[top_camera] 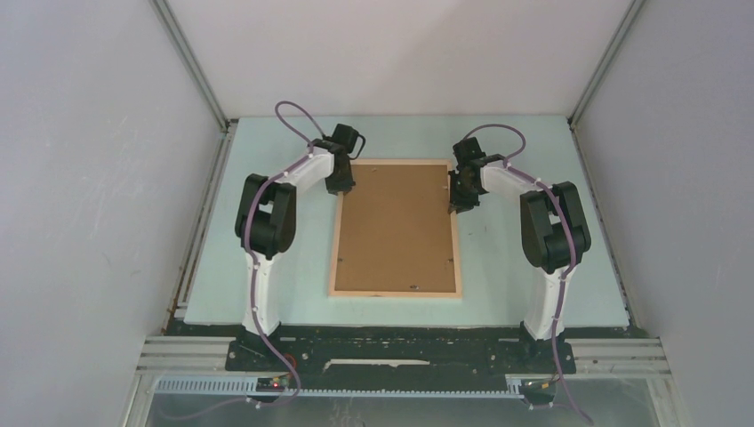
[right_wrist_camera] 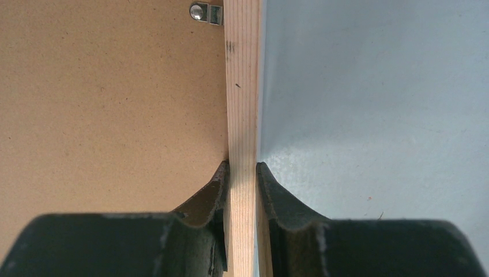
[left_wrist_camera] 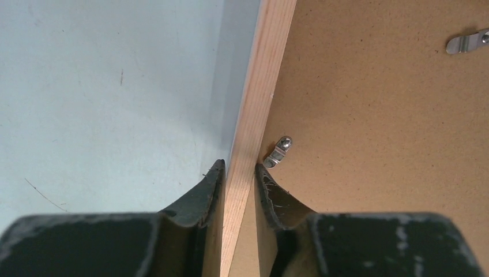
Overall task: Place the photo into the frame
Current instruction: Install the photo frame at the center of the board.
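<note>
The frame [top_camera: 395, 292] lies flat on the table [top_camera: 311, 267], wood side up, with the photo [top_camera: 396, 227] inside it, brown back up, while the left gripper [left_wrist_camera: 239, 167] and right gripper [right_wrist_camera: 241, 166] each pinch a side rail near its far end.

Flat in the middle of the desk [top_camera: 525, 285]: the frame [top_camera: 396, 292], long sides running near to far. Inside it, back upward: the photo [top_camera: 396, 227]. On that back, just inside the left rail: a clip [left_wrist_camera: 278, 152]. Astride the left rail near the far corner: left jaws, pinching it. Astride the right rail, opposite: right jaws, likewise clamped.
</note>
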Action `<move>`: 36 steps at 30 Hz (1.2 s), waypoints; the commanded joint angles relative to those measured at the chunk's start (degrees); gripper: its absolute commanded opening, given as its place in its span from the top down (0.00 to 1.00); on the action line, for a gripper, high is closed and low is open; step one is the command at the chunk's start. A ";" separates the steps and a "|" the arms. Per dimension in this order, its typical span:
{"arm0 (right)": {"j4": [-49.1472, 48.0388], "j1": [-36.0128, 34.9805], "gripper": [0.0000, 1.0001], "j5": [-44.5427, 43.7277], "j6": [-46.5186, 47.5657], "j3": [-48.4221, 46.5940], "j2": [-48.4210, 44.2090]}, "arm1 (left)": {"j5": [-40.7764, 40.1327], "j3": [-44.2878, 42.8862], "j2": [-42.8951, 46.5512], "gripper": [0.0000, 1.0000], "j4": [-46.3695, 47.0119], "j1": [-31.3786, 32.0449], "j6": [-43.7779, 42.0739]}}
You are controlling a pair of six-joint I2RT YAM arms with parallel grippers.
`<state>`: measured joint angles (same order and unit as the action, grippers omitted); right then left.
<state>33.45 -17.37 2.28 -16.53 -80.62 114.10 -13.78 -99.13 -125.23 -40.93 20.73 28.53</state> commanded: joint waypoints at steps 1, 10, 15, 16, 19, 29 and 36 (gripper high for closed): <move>1.07 -1.09 0.96 0.79 1.41 0.20 -1.45 | 0.08 -0.64 0.69 0.82 1.89 -0.54 -0.66; 0.96 -1.18 0.96 0.97 1.41 -0.01 -1.34 | 2.16 7.32 9.04 0.73 6.30 -0.41 -0.41; 0.91 -1.35 0.95 1.18 1.33 0.02 -1.40 | 3.22 11.64 12.62 0.61 9.56 -0.34 0.72; 0.91 -1.40 0.95 1.16 1.34 0.02 -1.42 | 3.75 11.56 12.53 0.57 9.92 -0.25 0.83; 0.97 -1.38 0.96 0.98 1.42 0.02 -1.43 | 4.63 10.65 11.59 0.48 10.59 -0.04 1.19; 1.18 -1.33 0.96 0.97 1.51 -0.17 -1.47 | 3.89 3.71 4.32 0.53 7.38 0.19 0.34; 1.22 -1.32 0.96 1.01 1.57 -0.27 -1.60 | 1.57 0.90 1.79 0.53 4.62 0.10 -0.83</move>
<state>33.45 -17.45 2.39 -16.29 -80.62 114.10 -10.33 -95.59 -122.23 -34.06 20.73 28.86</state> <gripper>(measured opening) 0.243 0.471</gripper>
